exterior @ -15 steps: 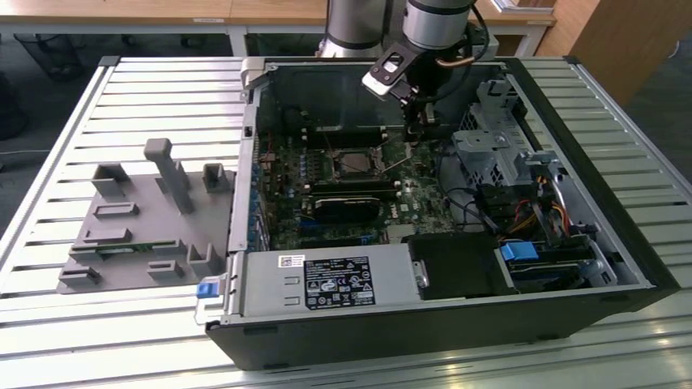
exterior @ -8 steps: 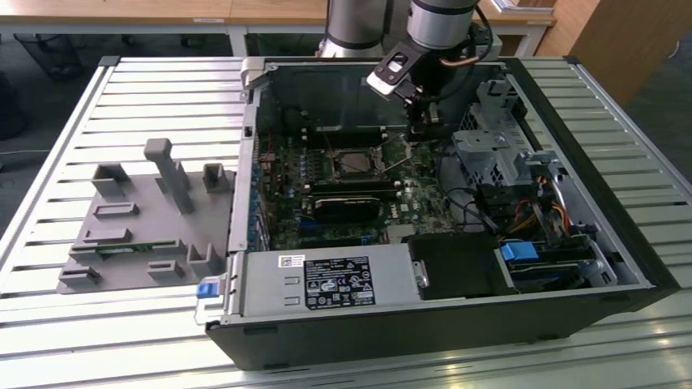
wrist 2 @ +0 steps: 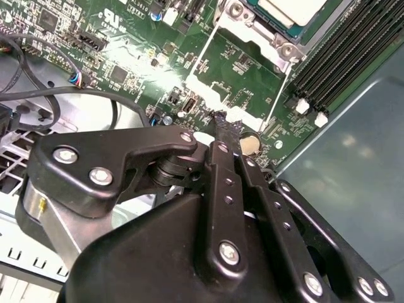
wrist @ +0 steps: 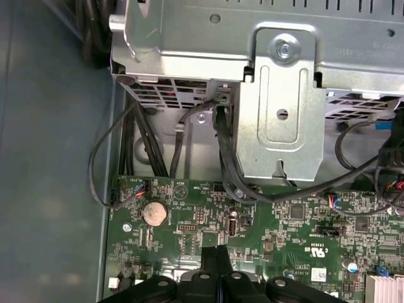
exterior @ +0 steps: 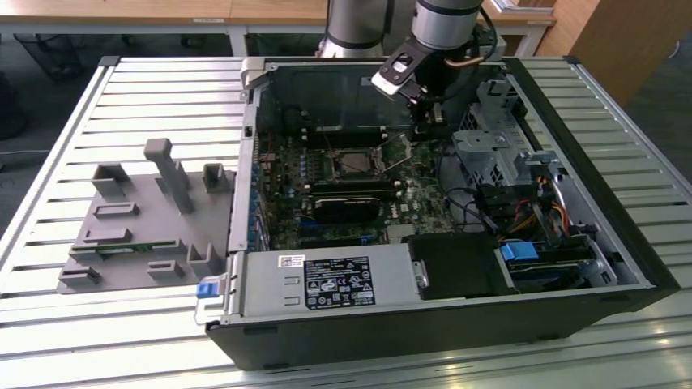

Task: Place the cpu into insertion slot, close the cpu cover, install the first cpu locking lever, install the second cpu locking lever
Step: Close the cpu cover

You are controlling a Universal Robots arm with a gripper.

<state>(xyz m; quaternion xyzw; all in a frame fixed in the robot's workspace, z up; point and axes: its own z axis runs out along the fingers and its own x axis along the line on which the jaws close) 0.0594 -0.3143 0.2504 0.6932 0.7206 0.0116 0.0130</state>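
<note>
As black claw point(wrist 2: 224, 128) sits closed, green board point(wrist 2: 240, 69) glints.

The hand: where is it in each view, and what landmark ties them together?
Exterior view: hand hangs over the green board, at the exterior view's right of the insertion slot.
Second wrist view: hand, tips beside the coin battery.
First wrist view: hand, tips near that coin battery.
Shared landmark: green board.
</note>
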